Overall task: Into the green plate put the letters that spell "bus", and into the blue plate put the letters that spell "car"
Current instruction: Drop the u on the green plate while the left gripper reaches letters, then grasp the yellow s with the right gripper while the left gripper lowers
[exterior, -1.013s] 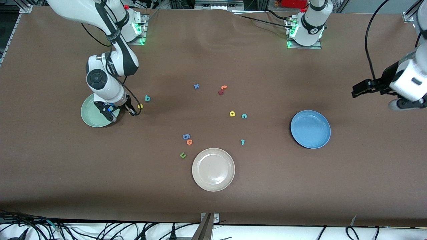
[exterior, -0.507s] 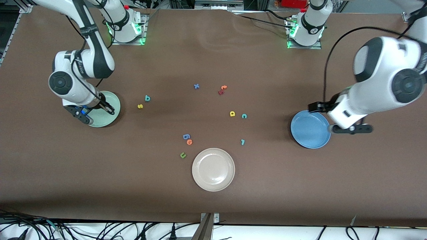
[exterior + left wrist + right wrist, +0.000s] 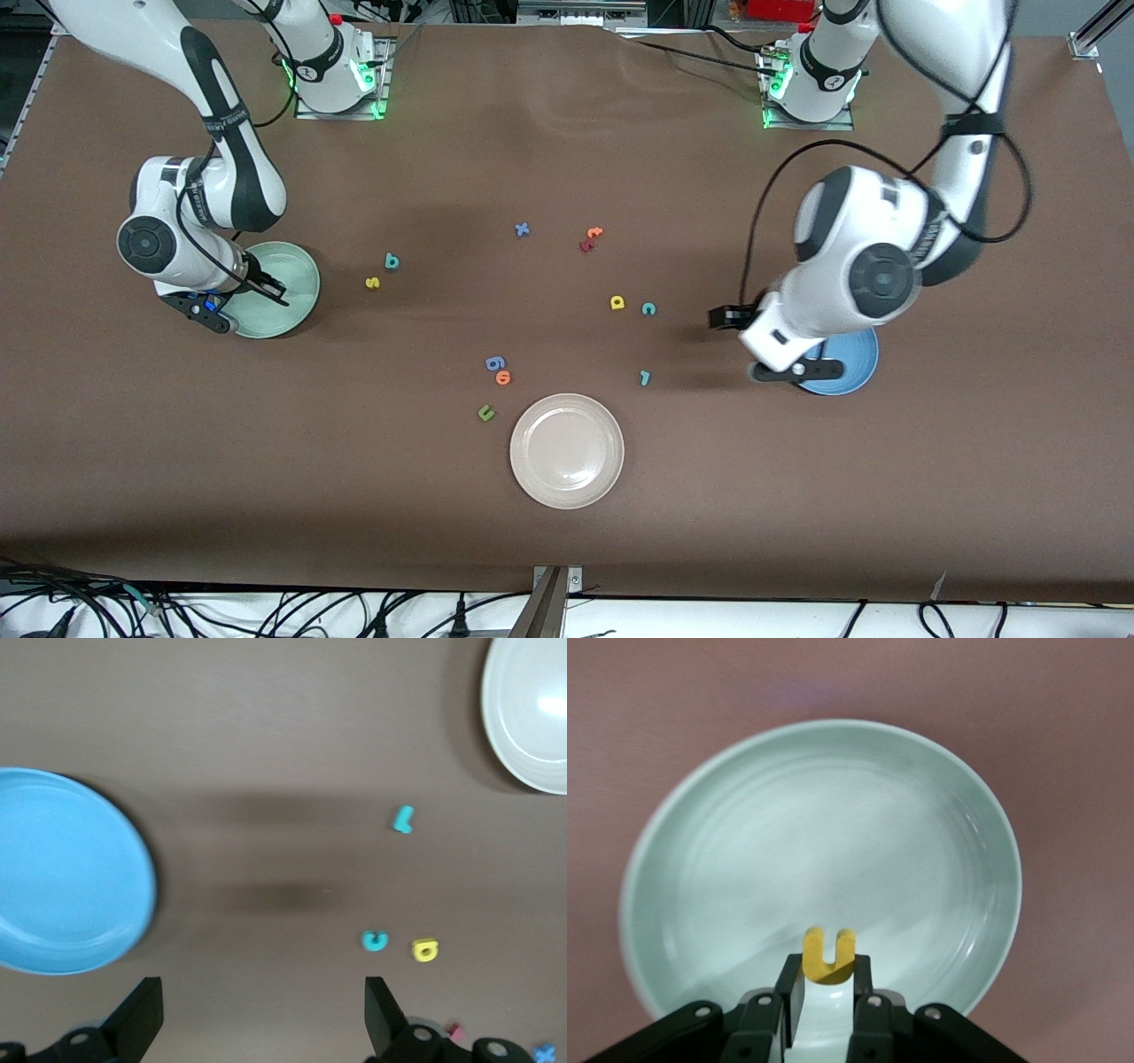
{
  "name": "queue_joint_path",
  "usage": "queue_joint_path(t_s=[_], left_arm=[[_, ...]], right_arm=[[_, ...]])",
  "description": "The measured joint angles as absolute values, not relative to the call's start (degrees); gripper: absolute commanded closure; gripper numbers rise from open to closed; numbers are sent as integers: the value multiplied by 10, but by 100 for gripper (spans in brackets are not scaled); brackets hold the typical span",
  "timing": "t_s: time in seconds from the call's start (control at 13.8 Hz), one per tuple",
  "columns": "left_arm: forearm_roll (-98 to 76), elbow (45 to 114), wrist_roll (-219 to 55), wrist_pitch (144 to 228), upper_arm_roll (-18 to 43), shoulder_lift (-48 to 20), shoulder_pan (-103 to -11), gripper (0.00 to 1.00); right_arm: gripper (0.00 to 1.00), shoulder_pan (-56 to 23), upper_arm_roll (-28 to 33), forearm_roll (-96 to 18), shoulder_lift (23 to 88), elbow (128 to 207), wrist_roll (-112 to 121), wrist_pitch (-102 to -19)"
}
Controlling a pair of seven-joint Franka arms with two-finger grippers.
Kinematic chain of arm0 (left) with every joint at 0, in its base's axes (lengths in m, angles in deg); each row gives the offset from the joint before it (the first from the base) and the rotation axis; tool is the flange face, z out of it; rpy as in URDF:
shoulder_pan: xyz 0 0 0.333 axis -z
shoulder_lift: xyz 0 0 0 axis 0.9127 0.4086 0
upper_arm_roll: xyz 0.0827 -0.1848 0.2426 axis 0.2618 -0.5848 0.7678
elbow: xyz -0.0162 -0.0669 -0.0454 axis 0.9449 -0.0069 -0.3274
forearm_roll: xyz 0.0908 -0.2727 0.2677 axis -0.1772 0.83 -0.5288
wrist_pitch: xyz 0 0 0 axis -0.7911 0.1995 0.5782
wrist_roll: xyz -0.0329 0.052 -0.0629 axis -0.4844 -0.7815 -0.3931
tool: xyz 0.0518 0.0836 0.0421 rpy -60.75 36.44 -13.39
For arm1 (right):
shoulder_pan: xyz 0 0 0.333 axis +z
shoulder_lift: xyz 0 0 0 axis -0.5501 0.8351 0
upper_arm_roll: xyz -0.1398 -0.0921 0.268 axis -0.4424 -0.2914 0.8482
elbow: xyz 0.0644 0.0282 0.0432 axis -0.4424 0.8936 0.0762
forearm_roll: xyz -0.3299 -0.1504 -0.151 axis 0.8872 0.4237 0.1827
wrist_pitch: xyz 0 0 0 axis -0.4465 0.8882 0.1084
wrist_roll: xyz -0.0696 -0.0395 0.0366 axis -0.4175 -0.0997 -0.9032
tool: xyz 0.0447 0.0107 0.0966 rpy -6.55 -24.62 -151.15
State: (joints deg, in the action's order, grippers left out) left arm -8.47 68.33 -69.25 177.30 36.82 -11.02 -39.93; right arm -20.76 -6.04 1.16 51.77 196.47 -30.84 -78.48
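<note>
Front view: my right gripper (image 3: pixel 232 299) hangs over the green plate (image 3: pixel 297 292) at the right arm's end of the table, while my left gripper (image 3: pixel 760 344) is over the table just beside the blue plate (image 3: pixel 852 365), on the side toward the loose letters. The teal "b" (image 3: pixel 392 261) and yellow "s" (image 3: pixel 373 283) lie near the green plate; the yellow "a" (image 3: pixel 617 303), teal "c" (image 3: pixel 648 308) and teal "r" (image 3: pixel 645 378) lie between the two plates, nearer the blue one. The only writing I can read is the letters themselves.

Left wrist view: the claw's fingers (image 3: pixel 381 1014) stand wide apart and empty, with the blue plate (image 3: pixel 62 873) empty too. The "r" (image 3: pixel 403 819), "c" (image 3: pixel 375 941) and "a" (image 3: pixel 425 950) lie flat; I judge them very light, soft foam, best pinched across a stroke from above.

Right wrist view: the claw (image 3: pixel 826 988) is clamped on the base of the yellow "u" (image 3: pixel 828 956), its prongs pointing away from the camera, over the empty green plate (image 3: pixel 921 815). Being so light, I expect the letter could cling to a pad or bounce on release.
</note>
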Motion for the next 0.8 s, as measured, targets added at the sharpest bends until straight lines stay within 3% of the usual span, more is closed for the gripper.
queue_joint_path(t_s=[0.14,0.22,0.29,0.36,0.8], left_arm=[[-85,689,-653,1823,368,-76,-357,0],[-85,693,-640,1850,368,-58,-340,0],[-85,697,-633,1873,368,-39,-326,0],[-85,698,-631,1883,368,-25,-318,0],[-85,708,-635,1903,368,7,-310,0]], right_arm=[[100,-208,-60,12,530,1970,-305,-793],[93,-208,-60,12,533,1970,-304,-794],[66,-208,-60,12,534,1970,-302,-794],[1,-208,-60,12,535,1970,-300,-794],[0,-208,-56,12,520,1964,-298,-790]])
